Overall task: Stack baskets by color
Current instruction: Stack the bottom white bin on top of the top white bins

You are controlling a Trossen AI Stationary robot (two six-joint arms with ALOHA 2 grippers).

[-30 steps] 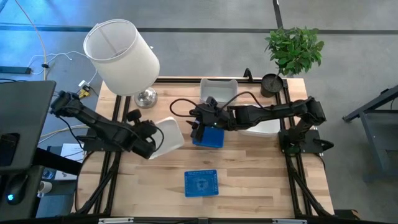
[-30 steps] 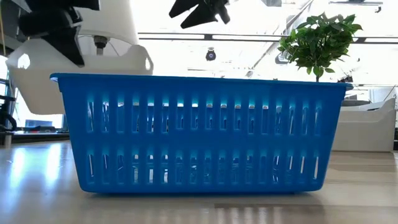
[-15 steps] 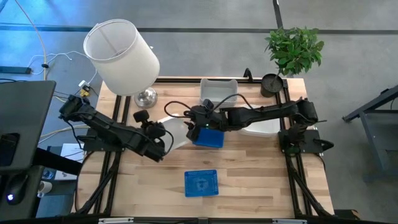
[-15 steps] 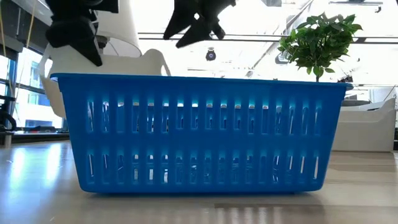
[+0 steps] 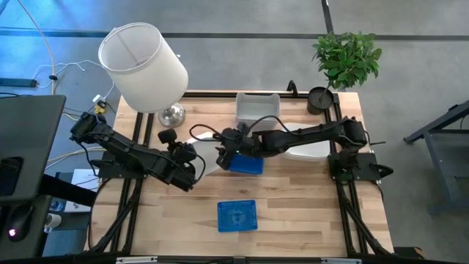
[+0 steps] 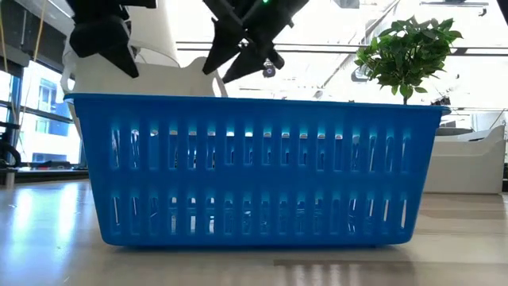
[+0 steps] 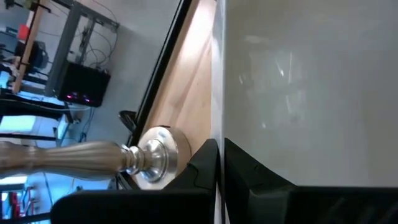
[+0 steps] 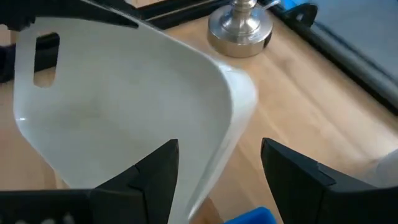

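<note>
Since a second ago we're seeing the right pincer sliding, spread, around the white basket the left pincer is pinching over the wooden counter.

Two blue baskets, about three white baskets, one lamp.

My counter is pale wooden planks inside a black metal frame, standing on a grey concrete floor crossed by dark seams. Using the big white lampshade as my landmark: its silver base sits on the counter just below the shade, loose white cables trail on the floor to its left, and a leafy green plant stands well off to its right. A dark desk lies below-left of it. Bright windows light the room behind.
</note>
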